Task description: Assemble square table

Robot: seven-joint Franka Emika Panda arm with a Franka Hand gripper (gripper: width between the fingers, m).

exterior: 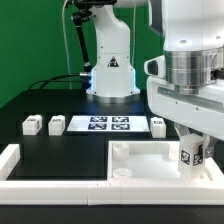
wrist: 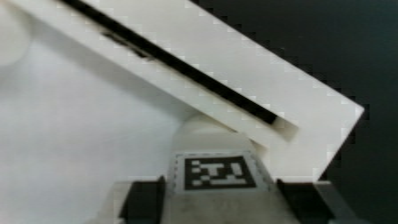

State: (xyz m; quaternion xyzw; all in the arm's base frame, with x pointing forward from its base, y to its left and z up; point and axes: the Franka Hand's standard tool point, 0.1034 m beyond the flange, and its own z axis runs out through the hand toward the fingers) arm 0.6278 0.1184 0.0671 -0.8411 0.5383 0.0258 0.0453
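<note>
The square table slab (exterior: 150,163) lies white and flat inside the border rail, with a raised rim and round corner sockets (exterior: 120,150). My gripper (exterior: 190,160) is shut on a white block leg (exterior: 187,155) with a black tag, holding it upright over the slab's right part as seen in the exterior view. In the wrist view the tagged leg (wrist: 217,172) sits between my dark fingers (wrist: 150,203), with my gripper (wrist: 222,205) over the slab's surface (wrist: 71,120) beside its rim (wrist: 214,80). Three more legs (exterior: 32,125), (exterior: 55,124), (exterior: 158,125) lie on the black table.
The marker board (exterior: 108,124) lies flat behind the slab. A low white border rail (exterior: 10,160) runs along the front and the exterior view's left. The arm's base (exterior: 112,70) stands at the back with black cables beside it.
</note>
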